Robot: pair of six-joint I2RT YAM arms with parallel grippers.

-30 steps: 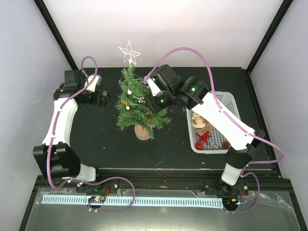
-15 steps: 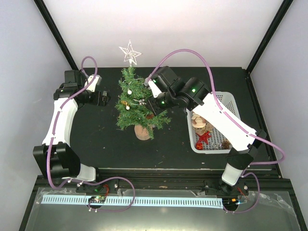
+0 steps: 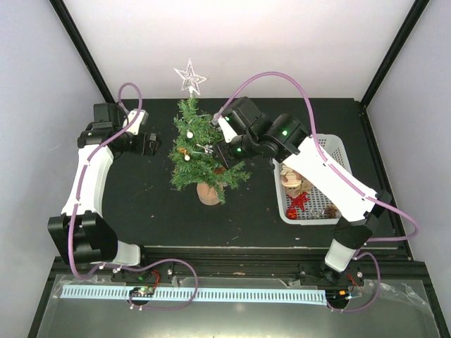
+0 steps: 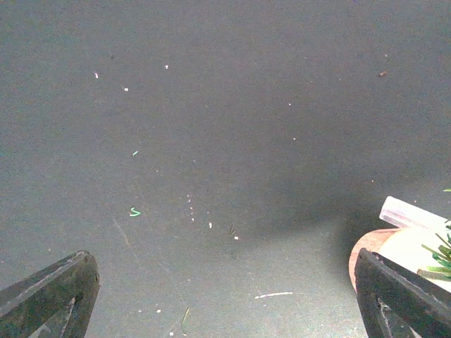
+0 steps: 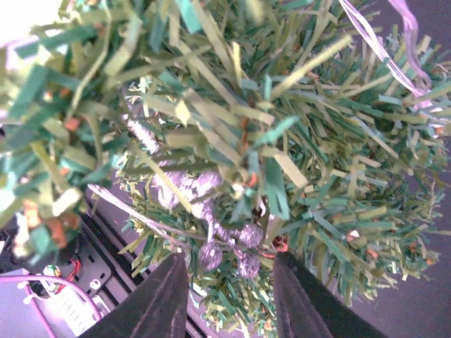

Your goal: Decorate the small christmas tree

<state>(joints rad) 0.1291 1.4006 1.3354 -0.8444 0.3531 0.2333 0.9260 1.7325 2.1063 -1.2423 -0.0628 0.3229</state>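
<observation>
1. The small christmas tree (image 3: pixel 197 151) stands upright on its wooden stump (image 3: pixel 209 191) near the middle of the tabletop (image 3: pixel 141 204). Its long axis is vertical, and a wire star (image 3: pixel 189 76) sits at the tip.
2. The right tool (image 5: pixel 229 264) is pushed in among the branches at about mid-height, on the side facing the white basket (image 3: pixel 310 220). Its fingers stand apart. A silver beaded ornament (image 5: pixel 225 243) lies in the greenery between their tips with a gap on either side, so it looks released rather than pinched.
3. The left tool (image 4: pixel 222 257) hovers on the tree's other side, near but apart. Its fingers are spread wide with nothing between them and only bare tabletop below.
4. My read is that the right arm is the nearer one, already in the foliage. The tree lies straight ahead of its fingers, so backing out toward the basket along the line of the fingers should leave the beads unsnagged.
</observation>
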